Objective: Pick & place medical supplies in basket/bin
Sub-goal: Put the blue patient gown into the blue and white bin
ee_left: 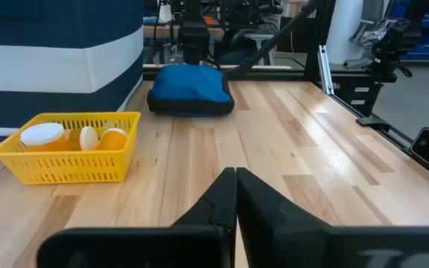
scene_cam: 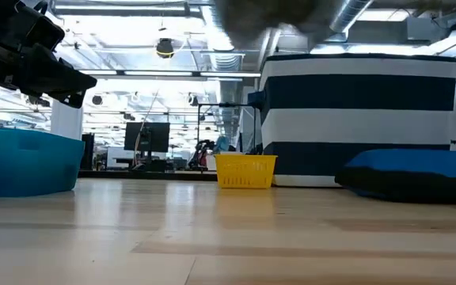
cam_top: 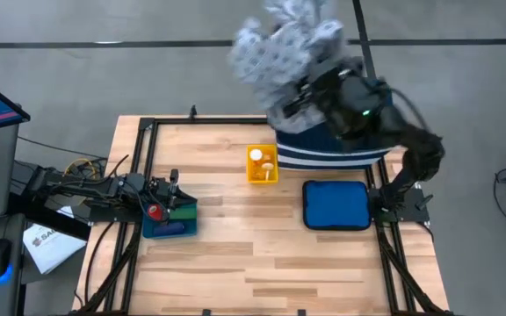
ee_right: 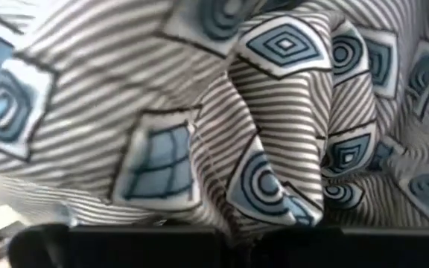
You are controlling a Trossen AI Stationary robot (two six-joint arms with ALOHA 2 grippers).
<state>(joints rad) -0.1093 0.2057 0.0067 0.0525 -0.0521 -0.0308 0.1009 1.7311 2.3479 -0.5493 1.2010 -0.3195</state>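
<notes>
Item: grey patterned cloth [cam_top: 284, 48], bunched, held aloft above the striped navy-and-white bin [cam_top: 332, 149]. My right gripper [cam_top: 301, 95] pinches a fold. I judge it light, soft and floppy; trailing folds may snag the bin's rim, so grip bunched fabric. My left gripper [ee_left: 235, 195], fingers pressed together, waits over the blue tub [cam_top: 169, 224], well apart from the bin.

Grey patterned cloth [cam_top: 284, 48] motion-blurred in high view, top cut off by frame edge; in low view only a blurred smear [scene_cam: 271, 20] at top edge; fills right wrist view [ee_right: 222, 104], hiding right gripper's fingertips and everything behind; striped bin [cam_top: 328, 149] mostly covered by right arm from above; yellow basket [ee_left: 73, 152] contents partly hidden behind mesh wall, count unclear.
</notes>
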